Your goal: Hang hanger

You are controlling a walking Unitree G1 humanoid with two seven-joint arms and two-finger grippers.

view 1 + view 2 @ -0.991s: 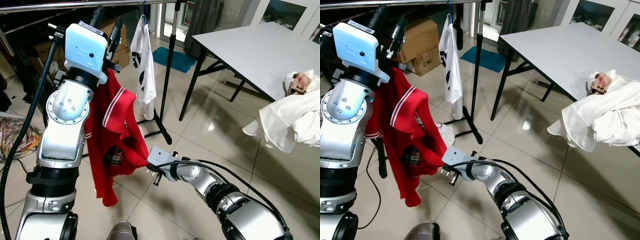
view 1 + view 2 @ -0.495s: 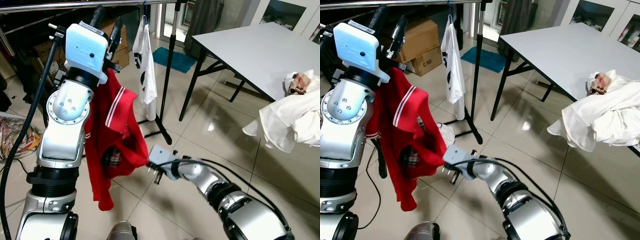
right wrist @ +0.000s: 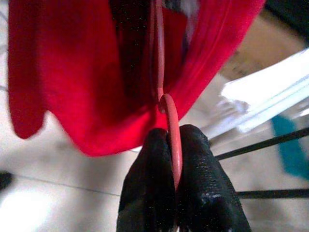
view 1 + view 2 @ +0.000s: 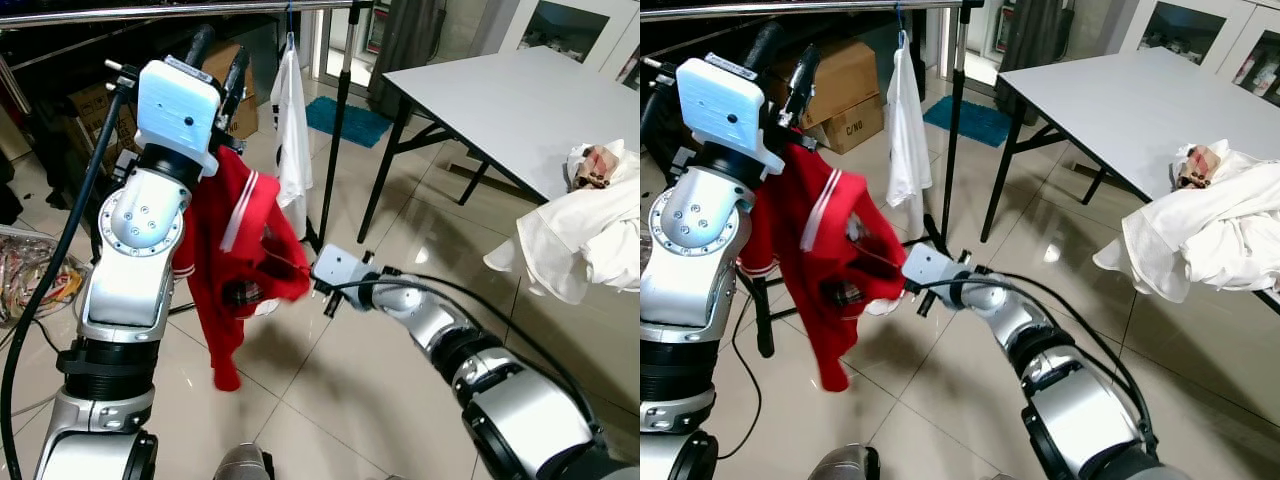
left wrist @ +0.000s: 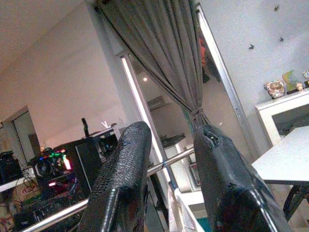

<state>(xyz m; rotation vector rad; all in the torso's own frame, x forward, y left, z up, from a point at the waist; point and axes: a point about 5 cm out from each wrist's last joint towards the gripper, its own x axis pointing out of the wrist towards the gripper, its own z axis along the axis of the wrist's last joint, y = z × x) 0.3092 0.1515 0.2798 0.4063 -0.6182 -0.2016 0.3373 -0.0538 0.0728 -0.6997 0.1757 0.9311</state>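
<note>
- A cardboard box (image 4: 843,88) behind the garment rack's rail (image 4: 790,8) read "C/NO."
- Glossy floor tiles (image 4: 350,400) ran beneath a grey folding table (image 4: 1140,100).
- The right gripper (image 3: 174,145) pinched the red hanger (image 3: 170,121) in a red shirt (image 4: 235,250), low before the rack.
- The left gripper (image 5: 166,169), fingers apart, was raised beside the rail.

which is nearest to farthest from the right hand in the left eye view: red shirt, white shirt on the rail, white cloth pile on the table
1. Red shirt, right at the right hand, on its left.
2. White shirt, hanging beyond, up on the rail.
3. White cloth pile, far right on the table.
</note>
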